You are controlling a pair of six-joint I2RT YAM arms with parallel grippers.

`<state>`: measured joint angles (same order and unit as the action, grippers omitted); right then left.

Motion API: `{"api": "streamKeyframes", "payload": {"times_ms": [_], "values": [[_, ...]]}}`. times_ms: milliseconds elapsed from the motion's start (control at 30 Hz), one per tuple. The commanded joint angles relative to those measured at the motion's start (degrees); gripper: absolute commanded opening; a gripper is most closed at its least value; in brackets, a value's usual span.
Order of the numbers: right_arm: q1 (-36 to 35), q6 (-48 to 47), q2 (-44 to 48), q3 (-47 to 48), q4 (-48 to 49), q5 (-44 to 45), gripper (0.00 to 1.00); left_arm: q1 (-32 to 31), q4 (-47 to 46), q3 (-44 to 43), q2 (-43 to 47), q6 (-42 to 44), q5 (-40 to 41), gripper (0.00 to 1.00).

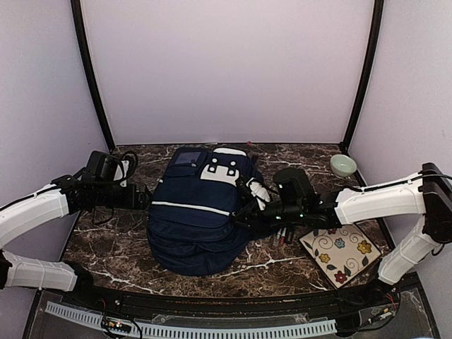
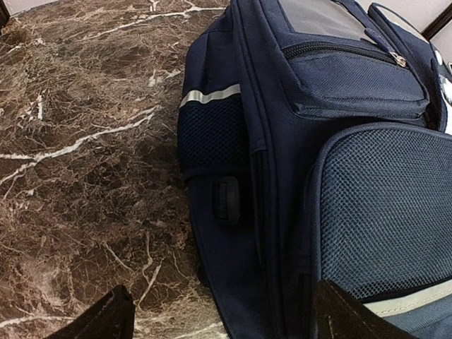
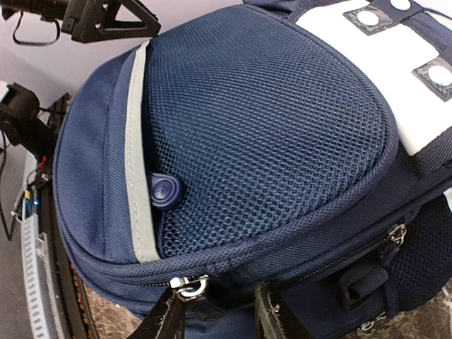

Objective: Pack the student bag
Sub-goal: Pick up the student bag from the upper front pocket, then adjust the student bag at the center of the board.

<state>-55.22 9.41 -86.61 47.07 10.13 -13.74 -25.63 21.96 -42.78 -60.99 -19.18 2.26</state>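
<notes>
The student bag (image 1: 198, 219), a large navy-blue striped fabric backpack, lies central on the marbled surface (image 1: 113, 240). Left gripper (image 2: 219, 318) at its 9 o'clock, jaws spread wide, likely to brace it; right gripper (image 3: 222, 314) at 3 o'clock, jaws part-spread by a silver metal zip pull (image 3: 189, 286), probably to unzip

Woven navy cloth student bag (image 1: 194, 226) with mesh pocket (image 3: 261, 134) lies on glossy marble-patterned table (image 1: 113, 247).

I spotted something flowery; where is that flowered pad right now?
Top view: the flowered pad lies on the marble table, near right side, just right of the student bag, with the pale bowl farther back.
</notes>
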Motion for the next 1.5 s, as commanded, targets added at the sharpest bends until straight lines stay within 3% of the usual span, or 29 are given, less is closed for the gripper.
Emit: {"api": "streamKeyframes", "payload": {"times_ms": [0, 133, 333, 567, 733, 867, 1200, 1333, 1467], "values": [[-0.59, -0.34, -0.5, 0.89, -0.35, 4.69, 0.33, 0.16, -1.18, 1.31, 1.38, -0.48, -2.24, 0.9], [-0.81, -0.37, -0.04, 0.84, -1.23, 7.38, 0.25, 0.15, -1.62, 1.34, 1.58, 0.48, -2.43, 0.9], [-1.24, -1.41, 1.75, 0.46, -0.53, 6.55, 0.01, 0.15, -2.08, 1.35, 0.7, 1.05, -3.45, 0.89], [-1.3, -1.88, 4.4, -0.89, -0.75, 3.42, 0.0, 0.16, -2.43, 2.69, 0.23, 2.07, -3.94, 0.87], [-0.86, 0.4, 4.61, 0.37, -5.34, 4.69, 0.0, 0.46, 2.57, 3.91, -2.76, -0.21, -0.19, 0.66], [1.1, 2.41, 2.61, 2.94, -8.02, 5.14, 0.0, -0.07, -3.02, 6.91, -4.26, -2.16, -11.68, 0.5], [12.16, -3.04, -10.69, 19.08, -12.02, -0.81, 0.0, -22.28, -22.74, 12.51, -0.01, 0.25, -19.47, 0.47], [12.71, -5.6, -18.85, 30.46, -15.42, -4.51, 0.0, -33.36, -21.34, 7.92, -5.18, 6.21, -19.22, 0.47], [12.73, -5.93, -22.61, 36.2, -15.84, -7.73, 0.0, -37.64, -14.65, -1.78, -9.58, 12.93, -25.76, 0.48]]}}
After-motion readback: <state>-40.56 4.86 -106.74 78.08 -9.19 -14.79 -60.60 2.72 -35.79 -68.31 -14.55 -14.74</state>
